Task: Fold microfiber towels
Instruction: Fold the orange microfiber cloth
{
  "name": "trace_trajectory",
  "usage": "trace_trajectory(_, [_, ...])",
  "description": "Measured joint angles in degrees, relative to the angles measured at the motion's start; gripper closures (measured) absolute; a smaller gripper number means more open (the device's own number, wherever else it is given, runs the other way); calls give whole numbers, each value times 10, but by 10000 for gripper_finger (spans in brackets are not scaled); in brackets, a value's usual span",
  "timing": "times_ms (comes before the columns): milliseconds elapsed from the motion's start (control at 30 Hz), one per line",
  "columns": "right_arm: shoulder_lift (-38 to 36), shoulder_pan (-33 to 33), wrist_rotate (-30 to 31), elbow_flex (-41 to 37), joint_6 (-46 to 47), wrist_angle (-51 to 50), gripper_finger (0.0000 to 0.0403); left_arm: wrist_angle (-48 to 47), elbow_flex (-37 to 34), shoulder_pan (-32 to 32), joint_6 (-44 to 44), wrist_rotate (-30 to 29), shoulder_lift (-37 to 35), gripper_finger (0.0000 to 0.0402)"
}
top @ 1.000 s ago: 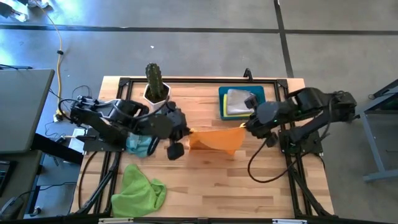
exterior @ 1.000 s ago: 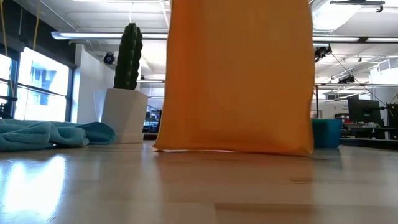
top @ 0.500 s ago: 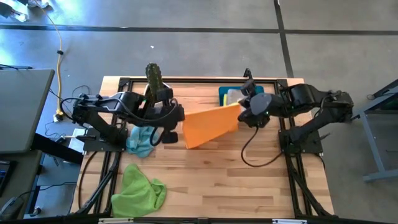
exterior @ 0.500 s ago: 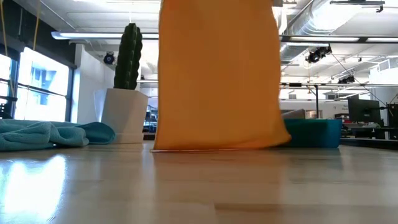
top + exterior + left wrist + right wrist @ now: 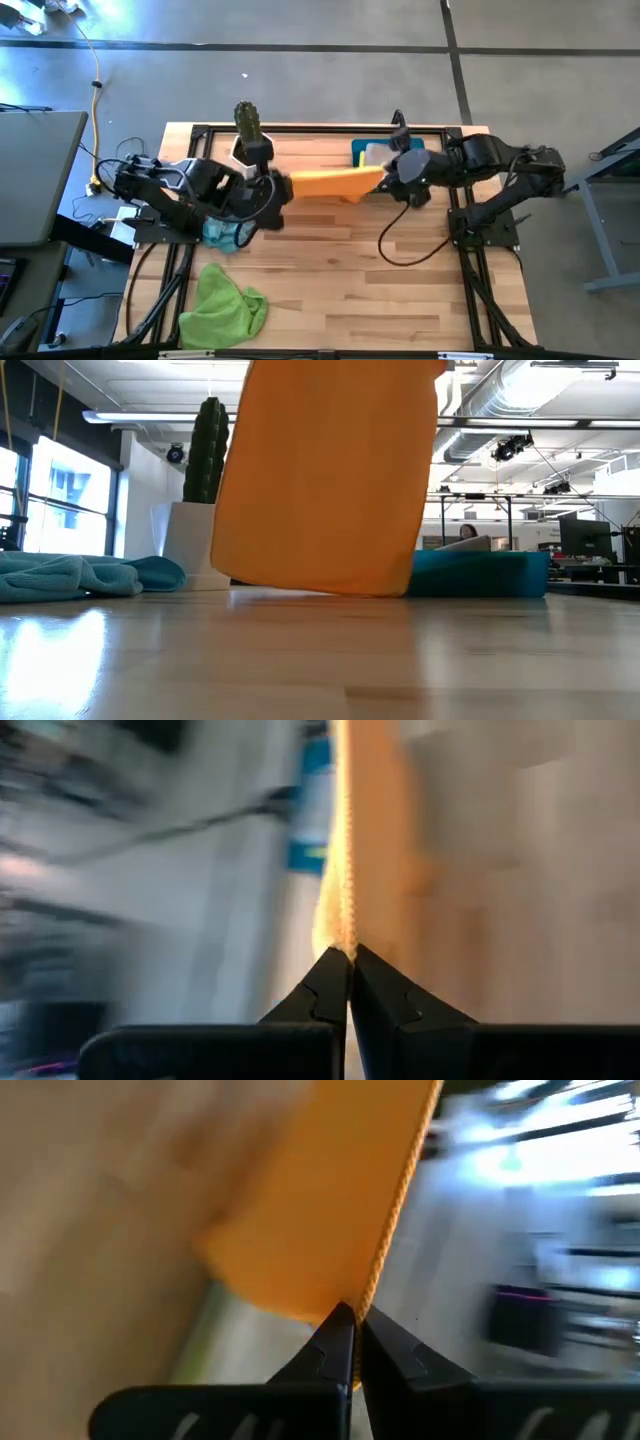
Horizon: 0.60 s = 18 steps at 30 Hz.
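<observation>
Here left gripper [image 5: 350, 960] and right gripper [image 5: 355, 1320] pinch the orange towel [image 5: 335, 183] taut.

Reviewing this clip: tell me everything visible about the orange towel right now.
The orange towel is a plain, soft cloth with a stitched edge, held up off the table and stretched between both arms. The left claw is shut on one top corner, the right claw on the other. It hangs as a flat sheet, slightly tilted, its lower edge just above the wooden table in the low view. Nothing else touches it.
</observation>
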Motion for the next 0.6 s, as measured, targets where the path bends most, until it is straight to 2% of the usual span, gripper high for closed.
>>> trace_trajectory(67, [11, 11, -66, 0, 64, -26, 402, 0, -3, -19, -50, 69, 5, 401])
trace_trajectory(100, [18, 17, -100, 0, 91, -33, 402, 0, -6, -31, -69, 86, 12, 401])
trace_trajectory(233, [66, 53, -218, 0, 175, -46, 402, -14, -13, -79, -115, 111, 62, 401])
trace_trajectory(433, [160, 122, -265, 0, 199, -46, 402, -13, -13, -127, -144, 194, 148, 401])
trace_trajectory(533, [187, 141, -309, 0, 209, -16, 402, -5, -13, -144, -145, 212, 179, 402])
trace_trajectory(600, [194, 144, -314, 0, 214, -5, 402, 6, -13, -153, -149, 238, 193, 402])
